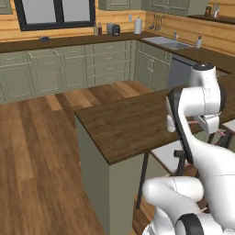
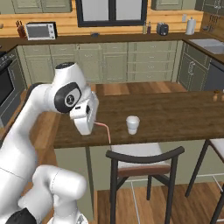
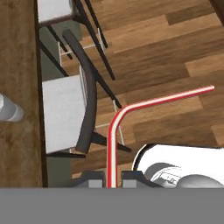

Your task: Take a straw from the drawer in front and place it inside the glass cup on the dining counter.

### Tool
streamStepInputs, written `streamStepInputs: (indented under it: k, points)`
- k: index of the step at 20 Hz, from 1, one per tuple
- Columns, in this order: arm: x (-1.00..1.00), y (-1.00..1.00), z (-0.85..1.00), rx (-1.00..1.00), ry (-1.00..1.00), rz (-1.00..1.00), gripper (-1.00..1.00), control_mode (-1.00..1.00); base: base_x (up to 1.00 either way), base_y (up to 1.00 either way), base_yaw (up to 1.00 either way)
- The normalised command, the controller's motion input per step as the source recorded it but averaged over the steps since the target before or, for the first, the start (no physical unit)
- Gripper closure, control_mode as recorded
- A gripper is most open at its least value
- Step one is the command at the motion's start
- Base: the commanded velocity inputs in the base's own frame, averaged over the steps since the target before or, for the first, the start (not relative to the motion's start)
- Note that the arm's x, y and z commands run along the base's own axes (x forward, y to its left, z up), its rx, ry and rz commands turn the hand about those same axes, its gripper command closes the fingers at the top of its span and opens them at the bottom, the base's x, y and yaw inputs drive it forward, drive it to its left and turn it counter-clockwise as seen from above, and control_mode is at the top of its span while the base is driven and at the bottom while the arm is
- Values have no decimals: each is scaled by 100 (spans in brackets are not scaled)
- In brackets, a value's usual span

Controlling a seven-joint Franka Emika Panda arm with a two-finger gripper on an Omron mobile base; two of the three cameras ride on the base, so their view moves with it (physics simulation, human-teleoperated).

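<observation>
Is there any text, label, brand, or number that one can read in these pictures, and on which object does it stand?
None can be read.
The microwave front shows no legible marking; too small.
The bottles by the window are too blurred for labels.
The glass cup, the straw and the dining counter are plain.

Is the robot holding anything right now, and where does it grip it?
Yes: the end effector pinches the straw at its straight lower end, below the bend.

One straw (image 3: 114, 131), one glass cup (image 2: 132, 124) and two stools (image 2: 140, 158) at the dining counter (image 2: 175, 118).
</observation>
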Motion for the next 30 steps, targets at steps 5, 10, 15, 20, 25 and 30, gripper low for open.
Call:
streamStepInputs:
  k: [5, 10, 15, 20, 25, 30]
  points:
    - [9, -60, 47, -26, 43, -12, 100, -100, 0, 0, 0]
    - [9, -20, -3, -37, 42, -21, 100, -100, 0, 0, 0]
    - [18, 0, -11, -29, -9, -19, 100, -100, 0, 0, 0]
    - [38, -2, -2, -33, -9, -6, 100, -100, 0, 0, 0]
    - [12, -12, -4, -40, 8, 2, 100, -100, 0, 0, 0]
    - [4, -39, -2, -40, 28, 9, 100, -100, 0, 0, 0]
